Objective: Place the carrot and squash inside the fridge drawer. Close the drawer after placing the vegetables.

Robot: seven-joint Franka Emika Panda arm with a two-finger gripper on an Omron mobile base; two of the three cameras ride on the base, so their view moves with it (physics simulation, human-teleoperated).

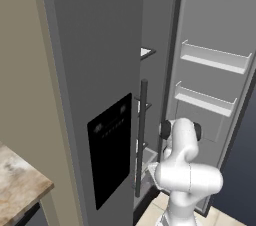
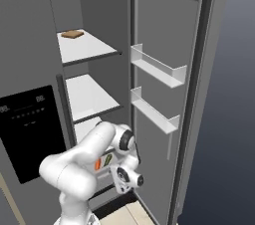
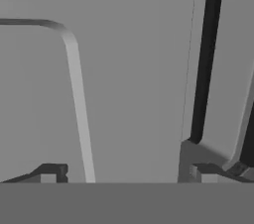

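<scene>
Standing at the dark grey fridge (image 2: 30, 30) with its right-hand door (image 2: 164, 35) swung open, the white arm (image 2: 84, 162) bends low and reaches into the bottom of the cabinet. From the right base view its elbow folds over the lower compartment, and just behind the forearm a small bright orange tapered carrot (image 2: 97, 165) and a small dark green squash (image 2: 106, 161) lie side by side, touching or nearly so, on the pale floor of the light-grey pull-out fridge drawer (image 2: 102, 169). The arm covers most of the drawer, so I cannot tell how far it stands out.

From the hand view the gripper (image 3: 126, 173) is spread wide, with nothing between its two dark fingertips (image 3: 49, 172); they face a flat grey surface with a rounded pale edge running down it. Whether the tips touch that surface I cannot tell.

Above, three flat white shelves (image 2: 92, 97) sit inside the cabinet, and a small brown flat item (image 2: 72, 34) rests on the top one. Two pale door bins (image 2: 159, 72) hang on the open door, one above the other. A black dispenser panel (image 1: 110, 147) is set into the closed left door, beside a long dark vertical handle (image 1: 142, 135). At the far left of the left base view, a corner of a mottled stone counter (image 1: 20, 182) shows.
</scene>
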